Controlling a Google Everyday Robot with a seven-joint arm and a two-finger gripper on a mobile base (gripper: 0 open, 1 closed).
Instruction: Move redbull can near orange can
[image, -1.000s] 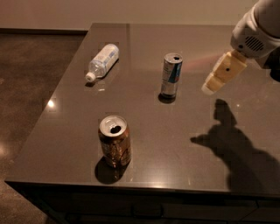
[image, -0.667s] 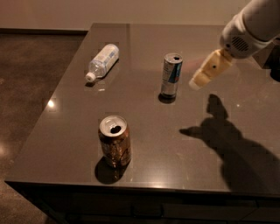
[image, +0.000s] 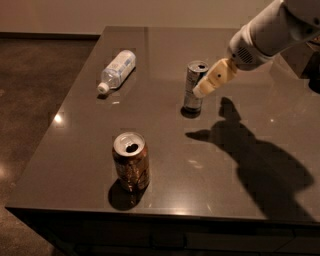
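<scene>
The redbull can (image: 193, 86), slim and silver with blue panels, stands upright near the middle of the dark table (image: 165, 125). The orange can (image: 131, 161), wider and orange-brown with an opened silver top, stands upright near the table's front left, well apart from the redbull can. My gripper (image: 206, 87), with cream-coloured fingers on a white arm, reaches in from the upper right. Its tip is right beside the redbull can's right side, at about the can's upper half. I cannot tell whether it touches the can.
A clear plastic water bottle (image: 117, 70) with a white cap lies on its side at the table's back left. The table's front edge runs just below the orange can. The arm's shadow falls across the table's right half.
My gripper has moved left and down from the table's right side until its tip is next to the redbull can. The cans and the bottle have not moved.
</scene>
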